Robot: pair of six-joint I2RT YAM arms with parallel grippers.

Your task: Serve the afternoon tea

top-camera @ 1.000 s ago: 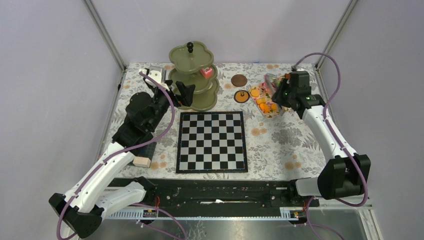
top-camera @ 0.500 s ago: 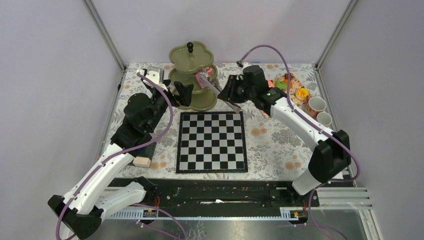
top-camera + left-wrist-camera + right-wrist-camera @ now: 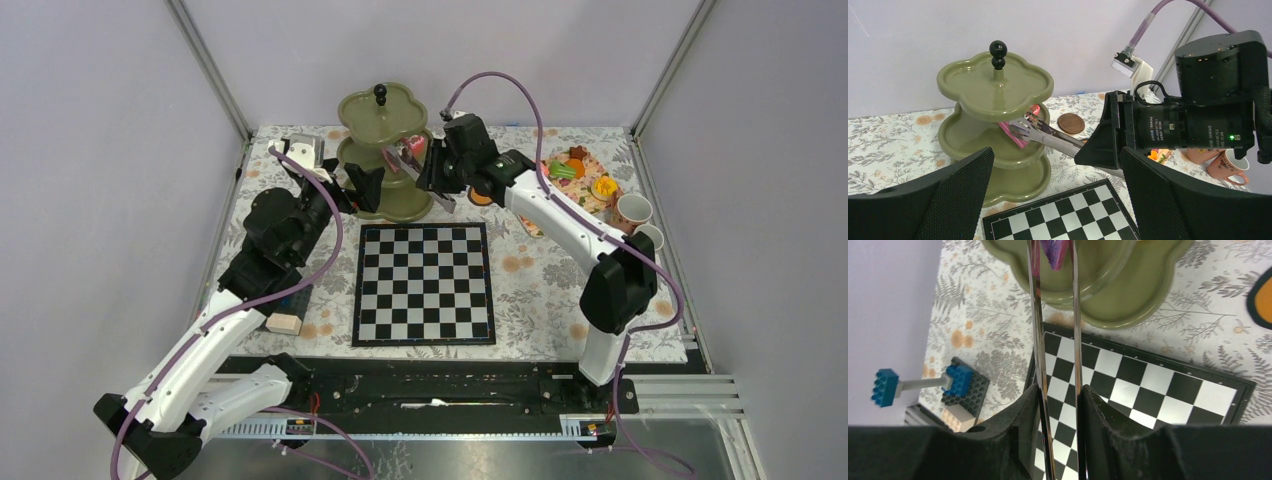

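Note:
The olive-green three-tier stand (image 3: 380, 110) with a black knob rises at the back of the table. My right gripper (image 3: 438, 178) is shut on metal tongs (image 3: 398, 163), which reach over the stand's middle tier. The tong tips (image 3: 1025, 131) pinch a pink pastry (image 3: 1014, 135), seen at the top of the right wrist view as the pink pastry (image 3: 1055, 252) between the two tong arms (image 3: 1035, 315). My left gripper (image 3: 365, 186) is open, empty, just left of the stand. More pastries lie on a plate (image 3: 585, 183) at the right, with two pink cups (image 3: 633, 211) beside it.
A black-and-white chessboard (image 3: 423, 283) lies mid-table, in front of the stand. Blue and beige building blocks (image 3: 955, 382) sit on a dark baseplate at the left. A brown coaster (image 3: 1070, 123) lies behind the tongs. Grey walls close in the left, back and right.
My right arm has swung left from the pastry plate to the stand, carrying the pink pastry in the tongs. The left arm has barely moved.

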